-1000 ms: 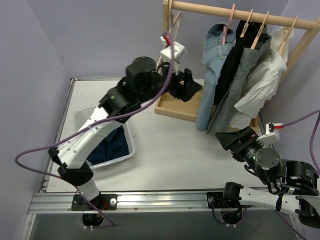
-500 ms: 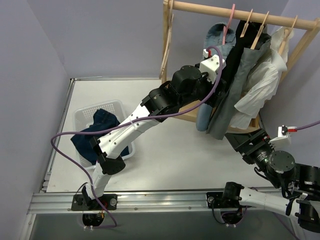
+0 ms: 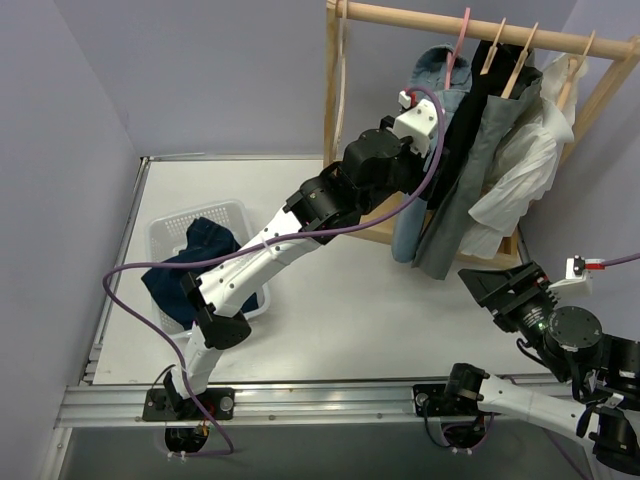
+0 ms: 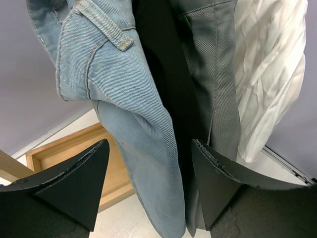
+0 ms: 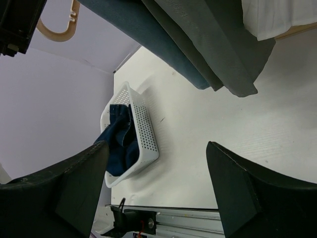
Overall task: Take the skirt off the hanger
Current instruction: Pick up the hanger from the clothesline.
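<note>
Denim just ahead of spread left gripper (grey garment to the right)

Skirt: mid-grey, fine diagonal weave, vert. pleats. Denim garment: lt blue, tan stitching. Black garment: plain. Blouse: white. Hanger: pale wood; plastic hanger: pink. Basket: white lattice; cloth inside: dk navy.

Your top view looks down from above and behind the arm bases onto the whole surface, with the rack at far right. Your left wrist view faces the hanging clothes at close range, framed by the left claw. Your right wrist view looks from low on the right, past the hems, across to the basket. All three views share the skirt.
</note>
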